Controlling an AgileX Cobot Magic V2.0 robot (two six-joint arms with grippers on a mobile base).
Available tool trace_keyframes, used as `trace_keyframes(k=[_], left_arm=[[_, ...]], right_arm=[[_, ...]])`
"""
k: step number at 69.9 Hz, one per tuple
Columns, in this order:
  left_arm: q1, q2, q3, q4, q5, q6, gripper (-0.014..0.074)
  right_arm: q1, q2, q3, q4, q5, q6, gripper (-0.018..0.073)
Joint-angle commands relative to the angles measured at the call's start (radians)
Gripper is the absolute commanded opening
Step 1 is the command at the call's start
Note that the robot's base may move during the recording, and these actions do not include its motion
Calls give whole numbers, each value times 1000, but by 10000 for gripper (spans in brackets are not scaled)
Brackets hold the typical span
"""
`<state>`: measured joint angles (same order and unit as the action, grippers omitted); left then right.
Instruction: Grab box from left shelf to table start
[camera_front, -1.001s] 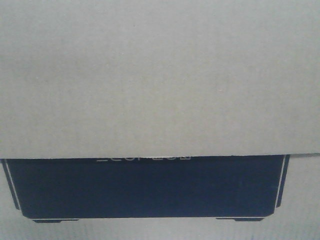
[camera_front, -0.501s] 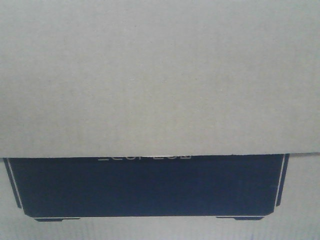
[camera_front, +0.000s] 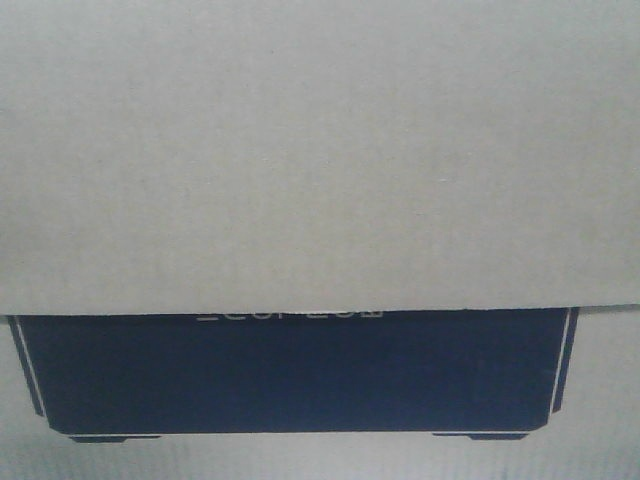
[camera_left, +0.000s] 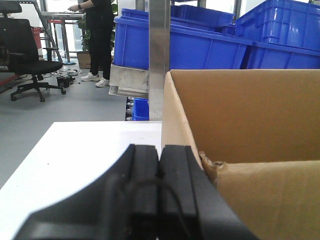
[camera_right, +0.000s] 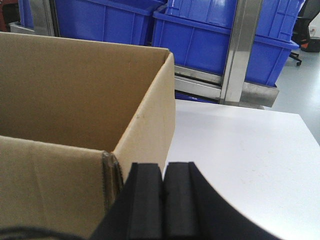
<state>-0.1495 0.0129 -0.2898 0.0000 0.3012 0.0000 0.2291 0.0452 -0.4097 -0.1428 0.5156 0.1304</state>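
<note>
Flanking the box (camera_left: 250, 125) on the table (camera_right: 250, 150), closed left and right jaws.

The left claw (camera_left: 159, 165) has its black pads pressed together, low over the white table (camera_left: 85, 150). Just right of it stands the open cardboard box (camera_left: 245, 120). Beyond are blue plastic bins (camera_left: 200, 45) on a metal rack (camera_left: 159, 55).

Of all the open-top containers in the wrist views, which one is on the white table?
The brown corrugated cardboard box, right beside both shut grippers. It alone stands over the white table; the blue plastic bins sit behind on the metal shelf rack.
</note>
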Motion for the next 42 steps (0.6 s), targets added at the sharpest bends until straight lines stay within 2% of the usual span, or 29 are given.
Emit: trace_keyframes(k=[1,42], left_arm=[[-6,11,-12,0,-97,0,-94],[-6,11,20,0,-97,0,-94]], right_arm=[[-6,14,-25,-20,-97,-1,58],[-6,14,-25,-20,-97,-1,57]])
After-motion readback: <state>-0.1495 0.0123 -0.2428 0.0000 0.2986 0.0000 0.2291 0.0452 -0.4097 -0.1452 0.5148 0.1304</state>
